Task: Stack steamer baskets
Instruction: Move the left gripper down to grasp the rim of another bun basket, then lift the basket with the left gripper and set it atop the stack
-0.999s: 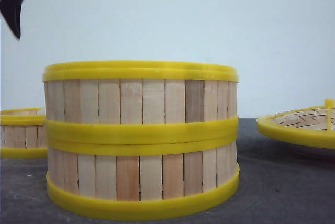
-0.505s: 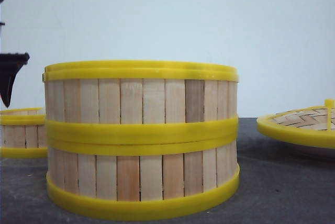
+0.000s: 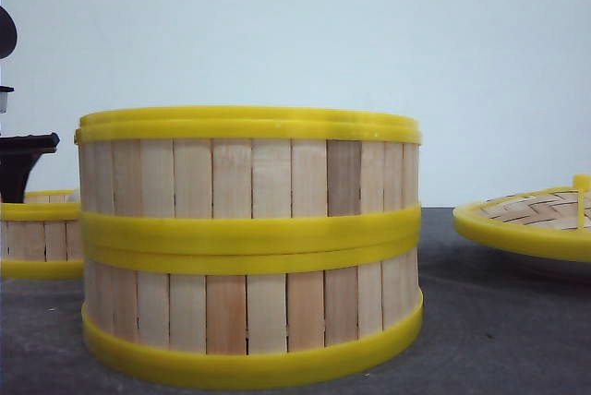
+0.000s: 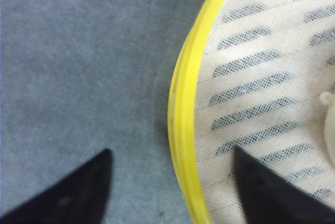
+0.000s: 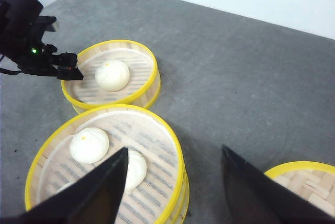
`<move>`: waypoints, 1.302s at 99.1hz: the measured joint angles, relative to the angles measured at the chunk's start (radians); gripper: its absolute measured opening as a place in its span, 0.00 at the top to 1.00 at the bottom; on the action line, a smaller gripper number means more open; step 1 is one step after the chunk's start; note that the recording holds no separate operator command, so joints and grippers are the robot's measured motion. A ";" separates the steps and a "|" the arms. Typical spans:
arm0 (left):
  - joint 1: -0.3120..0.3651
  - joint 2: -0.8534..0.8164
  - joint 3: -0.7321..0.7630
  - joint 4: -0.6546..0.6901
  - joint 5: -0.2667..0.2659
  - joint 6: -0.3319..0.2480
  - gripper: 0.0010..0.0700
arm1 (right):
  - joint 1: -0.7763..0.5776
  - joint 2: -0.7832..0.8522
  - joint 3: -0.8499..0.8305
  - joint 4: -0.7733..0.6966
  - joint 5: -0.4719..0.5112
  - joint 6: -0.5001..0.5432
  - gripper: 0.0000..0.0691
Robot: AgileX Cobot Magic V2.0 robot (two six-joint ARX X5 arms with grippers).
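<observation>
Two steamer baskets stand stacked (image 3: 249, 238) in the middle of the front view, and white buns (image 5: 89, 145) lie in the top one (image 5: 152, 116). A third steamer basket (image 3: 37, 238) sits alone to the left, holding one bun (image 5: 112, 75). My left gripper (image 4: 171, 149) is open and straddles that basket's yellow rim (image 4: 180, 130), one finger outside over the table, the other finger (image 4: 272, 192) over the lined inside. In the front view it shows at the far left edge (image 3: 23, 160). My right gripper (image 5: 175, 148) hangs open above the stack's edge, empty.
A flat woven lid (image 3: 531, 220) with a yellow rim and knob lies to the right of the stack, also seen as a yellow-rimmed lid (image 5: 303, 182) beside my right fingers. The table (image 5: 235, 77) is grey and matte.
My left gripper has come down at the far left of the front view, from high above to the level of the lone basket's rim. The stack and lid have not moved.
</observation>
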 joint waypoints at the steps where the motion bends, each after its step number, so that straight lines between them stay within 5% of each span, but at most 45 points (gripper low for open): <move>1: 0.000 0.000 0.000 0.002 0.000 -0.001 0.56 | 0.000 0.000 0.000 0.000 0.000 0.000 0.51; 12: 0.000 0.000 0.000 0.010 0.003 -0.012 0.77 | 0.000 0.003 0.000 0.000 0.000 -0.001 0.51; 27: -0.003 0.000 0.000 0.014 0.008 -0.026 0.94 | 0.000 0.011 0.000 0.000 0.000 -0.011 0.52; 87: 0.040 -0.051 0.121 -0.077 0.056 -0.024 0.98 | 0.000 0.012 0.000 0.000 0.000 -0.027 0.52; 117: 0.004 -0.247 0.321 -0.193 0.313 -0.002 0.98 | 0.000 0.011 0.000 0.000 0.027 -0.027 0.52; 129: -0.055 -0.338 0.352 -0.274 0.365 0.041 0.98 | 0.000 0.003 0.000 0.000 0.028 -0.027 0.52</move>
